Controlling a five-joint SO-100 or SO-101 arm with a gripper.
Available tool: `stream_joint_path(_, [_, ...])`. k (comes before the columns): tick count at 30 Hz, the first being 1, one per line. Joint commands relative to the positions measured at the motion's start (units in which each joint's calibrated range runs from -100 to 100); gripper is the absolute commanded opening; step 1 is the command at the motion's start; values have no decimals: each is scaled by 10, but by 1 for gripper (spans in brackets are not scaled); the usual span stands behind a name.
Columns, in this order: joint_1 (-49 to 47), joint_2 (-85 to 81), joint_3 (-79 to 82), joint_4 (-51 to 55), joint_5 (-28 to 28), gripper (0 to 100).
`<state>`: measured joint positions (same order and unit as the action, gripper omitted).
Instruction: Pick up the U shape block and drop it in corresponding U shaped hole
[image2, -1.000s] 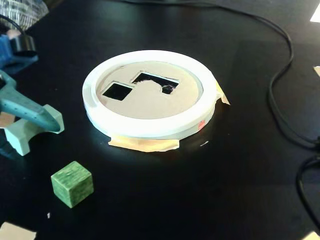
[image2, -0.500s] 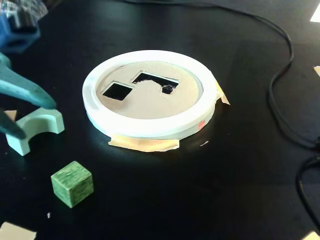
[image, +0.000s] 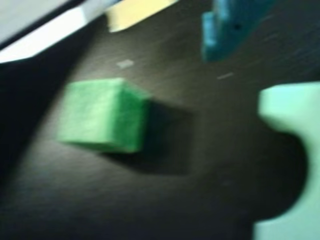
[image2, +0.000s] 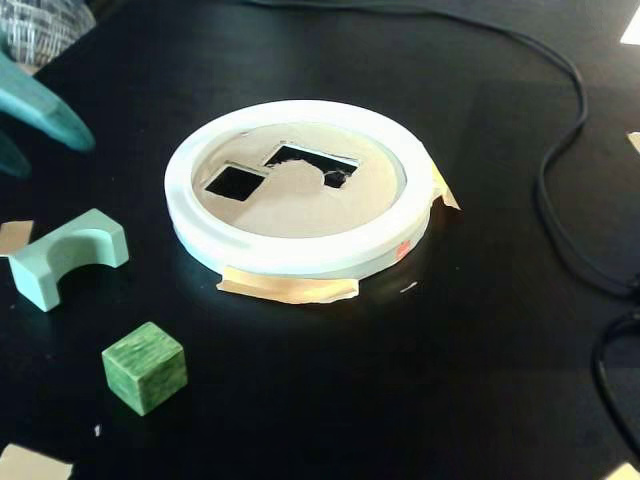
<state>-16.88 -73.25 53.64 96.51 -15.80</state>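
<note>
The pale green U shape block lies on the black table at the left of the fixed view, arch opening down. It also shows at the right edge of the wrist view. The white ring sorter has a cardboard top with a square hole and a U shaped hole. My teal gripper hangs at the far left edge, above and behind the U block, apart from it. Its jaws look parted and empty. One teal finger shows at the top of the blurred wrist view.
A dark green cube sits in front of the U block and fills the middle left of the wrist view. Tan tape holds the ring down. Black cables run along the right side.
</note>
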Motion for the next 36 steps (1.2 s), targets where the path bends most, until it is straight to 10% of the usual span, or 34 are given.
stream_joint_path(1, [-96, 115, -185, 35, -69, 95])
stream_joint_path(11, [-284, 121, -63, 35, -204, 95])
stream_joint_path(36, [-286, 134, 197, -145, -206, 95])
